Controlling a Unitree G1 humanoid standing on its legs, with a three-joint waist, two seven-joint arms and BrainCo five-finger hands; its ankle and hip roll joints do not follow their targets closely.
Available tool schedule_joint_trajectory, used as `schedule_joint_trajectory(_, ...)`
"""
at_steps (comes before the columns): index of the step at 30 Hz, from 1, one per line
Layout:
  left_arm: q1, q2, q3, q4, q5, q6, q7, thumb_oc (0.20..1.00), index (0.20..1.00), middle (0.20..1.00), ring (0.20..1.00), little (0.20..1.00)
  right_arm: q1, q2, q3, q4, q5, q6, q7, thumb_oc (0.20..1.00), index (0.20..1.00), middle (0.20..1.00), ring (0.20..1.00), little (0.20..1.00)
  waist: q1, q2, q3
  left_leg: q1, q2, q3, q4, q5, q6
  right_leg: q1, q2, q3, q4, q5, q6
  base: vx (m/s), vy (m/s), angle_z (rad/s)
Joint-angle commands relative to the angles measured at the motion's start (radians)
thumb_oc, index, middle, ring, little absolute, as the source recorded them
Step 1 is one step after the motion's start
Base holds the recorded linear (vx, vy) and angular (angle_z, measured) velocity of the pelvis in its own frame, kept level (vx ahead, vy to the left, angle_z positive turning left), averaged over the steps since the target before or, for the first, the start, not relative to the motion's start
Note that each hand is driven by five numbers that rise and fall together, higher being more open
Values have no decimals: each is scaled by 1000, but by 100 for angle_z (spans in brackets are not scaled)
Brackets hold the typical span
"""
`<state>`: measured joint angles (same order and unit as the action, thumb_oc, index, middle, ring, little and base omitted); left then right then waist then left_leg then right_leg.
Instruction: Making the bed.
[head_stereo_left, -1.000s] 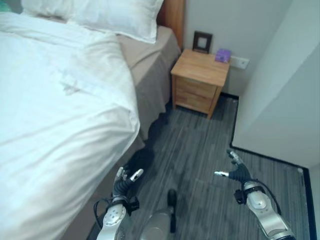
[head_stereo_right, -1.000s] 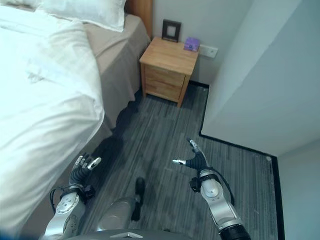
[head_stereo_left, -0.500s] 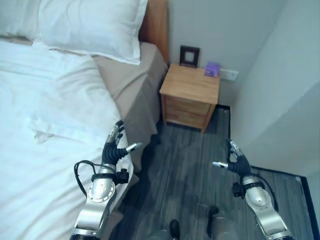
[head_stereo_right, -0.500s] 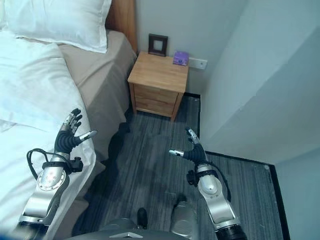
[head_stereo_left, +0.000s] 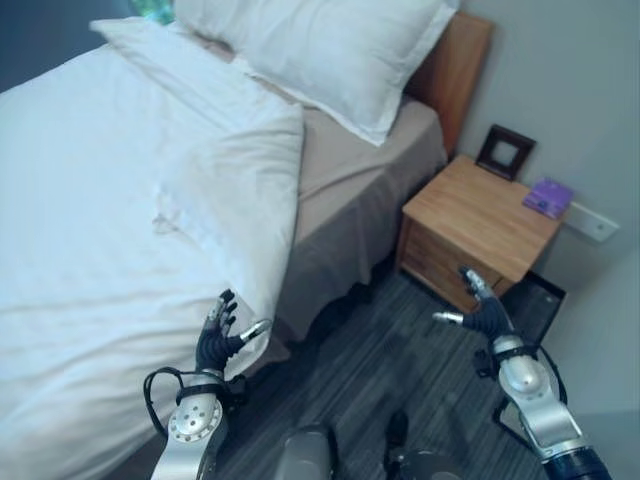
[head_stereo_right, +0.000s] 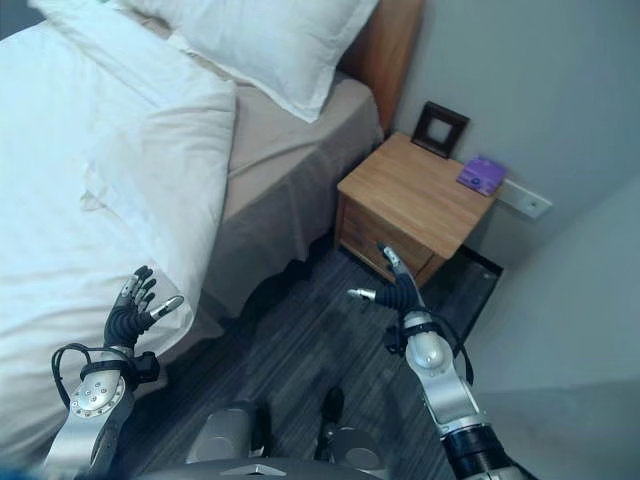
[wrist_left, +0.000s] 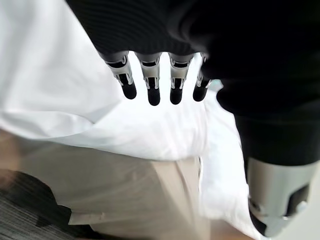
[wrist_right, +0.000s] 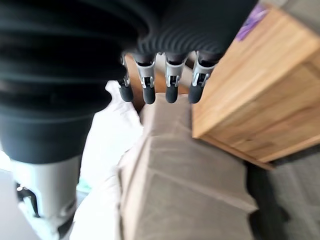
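Left hand (head_stereo_left: 218, 345) raised beside duvet (head_stereo_left: 120, 210) edge, fingers spread, empty; right hand (head_stereo_left: 481, 318) likewise; two pillows (head_stereo_left: 330, 45).

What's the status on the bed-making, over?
Left robot hand open beside duvet edge. Right robot hand open, near nightstand. Nothing gripped, nothing blocking.

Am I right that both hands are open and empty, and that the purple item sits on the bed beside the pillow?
Not quite. The purple item lies on the nightstand, beside a dark frame, as the left eye view shows. The left hand and right hand are indeed open and empty.
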<state>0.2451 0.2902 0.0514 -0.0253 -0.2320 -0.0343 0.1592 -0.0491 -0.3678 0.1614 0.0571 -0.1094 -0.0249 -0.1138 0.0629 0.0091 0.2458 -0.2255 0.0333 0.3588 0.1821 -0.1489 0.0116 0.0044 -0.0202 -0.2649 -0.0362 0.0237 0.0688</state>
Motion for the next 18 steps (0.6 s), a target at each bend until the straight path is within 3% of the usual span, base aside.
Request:
schedule_joint_trajectory(1, -54, 63, 43, -55, 4, -34, 4, 1000, 1000, 1000, 1000, 1000, -10, -11, -23, -67, -15, -33, -7, 1000, 1000, 1000, 1000, 1000, -21, -6, -37, 121, 8, 45, -195, 208, -59, 126, -80, -25, -51, -78, 40, 431, 153, 132)
schedule_joint_trajectory(2, -59, 61, 41, -55, 9, -40, 8, 1000, 1000, 1000, 1000, 1000, -10, -1, -9, -57, -57, -26, 2, 1000, 1000, 1000, 1000, 1000, -25, -23, -72, 193, -23, -15, -261, 190, -36, 175, -108, -83, -51, -63, 56, 429, 158, 101)
schedule_joint_trajectory(4, -67, 71, 44, -67, 8, -39, 14, 1000, 1000, 1000, 1000, 1000, -13, 7, -10, -59, -58, -23, 6, 1000, 1000, 1000, 1000, 1000, -29, -33, -69, 209, -25, -18, -264, 182, -29, 176, -121, -95, 11, -56, 62, 245, 116, 31)
schedule_joint_trajectory(6, -83, 98, 51, -92, 18, -40, 22, 1000, 1000, 1000, 1000, 1000, -20, 21, -4, -67, -62, -27, 18, 1000, 1000, 1000, 1000, 1000, -32, -46, -61, 250, -24, -28, -269, 147, -3, 90, -163, -97, 236, -24, 93, 160, 133, 13)
schedule_joint_trajectory(8, -101, 113, 54, -102, 14, -44, 39, 1000, 1000, 1000, 1000, 1000, -54, 20, 17, -68, -89, -28, 22, 1000, 1000, 1000, 1000, 1000, -40, -48, -33, 292, -21, -38, -269, 118, 21, -14, -214, -67, 452, 75, 146, 90, 140, 4)
schedule_joint_trajectory(9, -108, 117, 51, -104, 9, -45, 44, 1000, 1000, 1000, 1000, 1000, -68, 20, 25, -66, -94, -30, 20, 1000, 1000, 1000, 1000, 1000, -43, -38, -22, 290, -6, -32, -269, 139, 28, -44, -220, -65, 513, 101, 133, 113, 69, 31)
schedule_joint_trajectory(10, -110, 125, 54, -113, 2, -54, 57, 1000, 1000, 1000, 1000, 1000, -96, 11, 29, -66, -113, -24, 20, 1000, 1000, 1000, 1000, 1000, -45, -31, -16, 305, 0, -82, -269, 127, 28, -94, -212, -3, 566, 84, 115, 81, 17, 65)
schedule_joint_trajectory(11, -110, 125, 55, -114, 2, -54, 57, 1000, 1000, 1000, 1000, 1000, -97, 11, 29, -65, -113, -24, 20, 1000, 1000, 1000, 1000, 1000, -46, -32, -16, 304, -2, -83, -269, 126, 28, -94, -213, -4, 569, 83, 115, 286, -34, 104)
schedule_joint_trajectory(14, -135, 138, 73, -111, -64, -68, 69, 1000, 1000, 1000, 1000, 1000, -191, -49, 39, -76, -153, -7, 9, 1000, 1000, 1000, 1000, 1000, -30, -46, -14, 307, -2, -184, -269, 128, -2, -94, -179, 57, 360, 22, 77, 266, -126, 137)
schedule_joint_trajectory(16, -146, 142, 85, -92, -90, -76, 74, 1000, 1000, 1000, 1000, 1000, -240, -67, 41, -90, -151, -8, 4, 1000, 1000, 1000, 1000, 1000, -30, -63, -15, 305, -10, -248, -269, 122, -17, -59, -121, 122, 161, -7, 64, 266, -152, 96)
schedule_joint_trajectory(18, -156, 144, 86, -62, -114, -75, 71, 1000, 1000, 1000, 1000, 1000, -274, -90, 41, -93, -162, -7, -3, 1000, 1000, 1000, 1000, 1000, -30, -74, -24, 301, -25, -322, -269, 118, -19, -51, -74, 234, 79, -10, 53, 266, -105, 122)
